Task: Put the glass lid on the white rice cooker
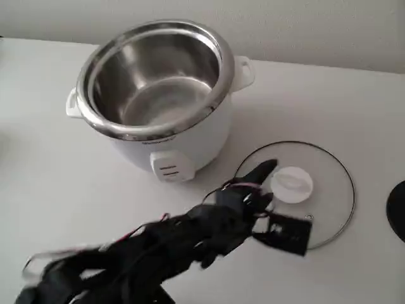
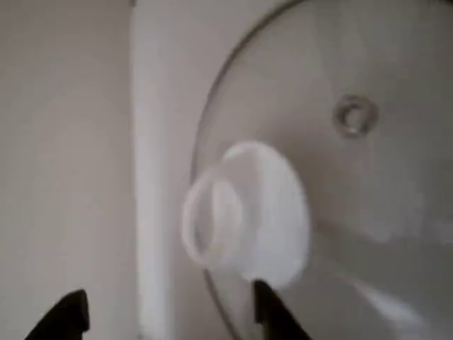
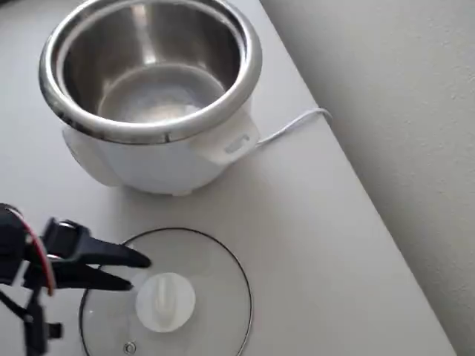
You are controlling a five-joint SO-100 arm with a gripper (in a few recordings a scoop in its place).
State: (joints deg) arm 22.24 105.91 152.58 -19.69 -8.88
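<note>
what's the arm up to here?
The black arm's gripper hangs just beside the white knob of the glass lid, jaws open and not yet closed on it. The lid lies flat on the table, next to the white rice cooker. The cooker stands uncovered, its steel pot empty. Nothing has been picked up yet.

The lid fills the right of the frame, its white knob at centre and its vent eyelet at upper right. Two dark fingertips of the gripper poke up at the bottom edge, spread apart, below the knob
</note>
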